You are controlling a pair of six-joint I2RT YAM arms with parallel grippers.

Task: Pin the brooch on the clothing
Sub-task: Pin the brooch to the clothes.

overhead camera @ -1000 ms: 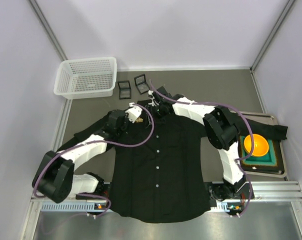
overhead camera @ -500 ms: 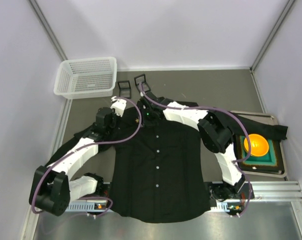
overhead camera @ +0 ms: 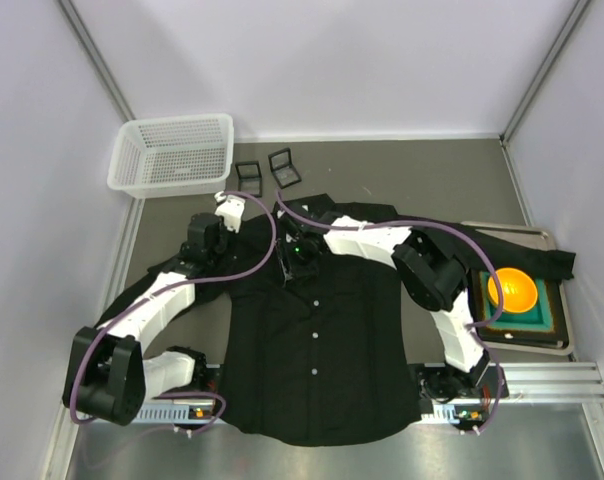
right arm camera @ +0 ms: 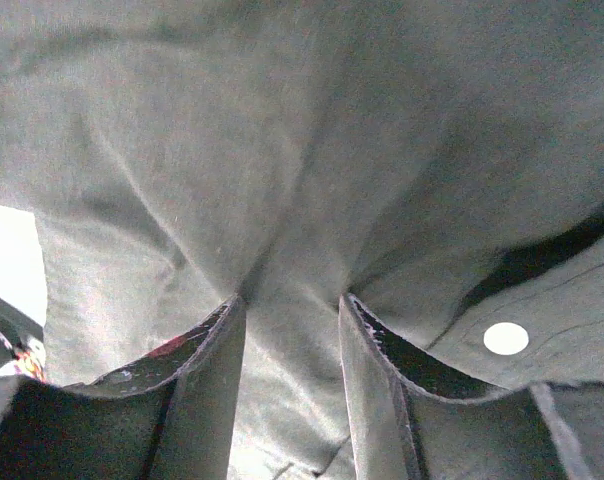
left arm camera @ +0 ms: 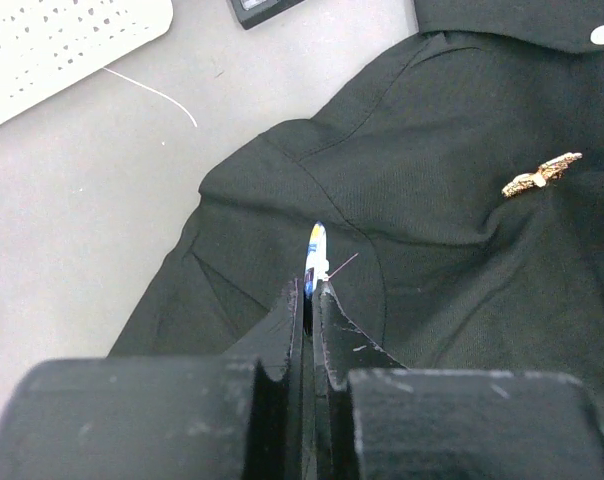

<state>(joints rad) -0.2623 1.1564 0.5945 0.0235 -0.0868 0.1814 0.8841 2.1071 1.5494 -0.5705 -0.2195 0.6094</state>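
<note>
The clothing, a black button-up shirt, lies flat and face up on the table. The brooch, small and gold, sits on the shirt's chest cloth, clear of both grippers. My left gripper hovers over the shirt's left shoulder. It is shut, and a thin blue-and-white sliver shows at its tips. My right gripper is down on the chest below the collar. Its jaws are part open, with a ridge of the shirt cloth between them but not yet gripped, next to a white button.
A white mesh basket stands at the back left. Two small black boxes lie beside it. On the right, a tray holds an orange bowl, with the shirt's sleeve draped over the tray.
My left gripper has drawn back up and to the left, away from the chest, leaving the brooch on the shirt. My right gripper has moved from the collar down onto the chest.
</note>
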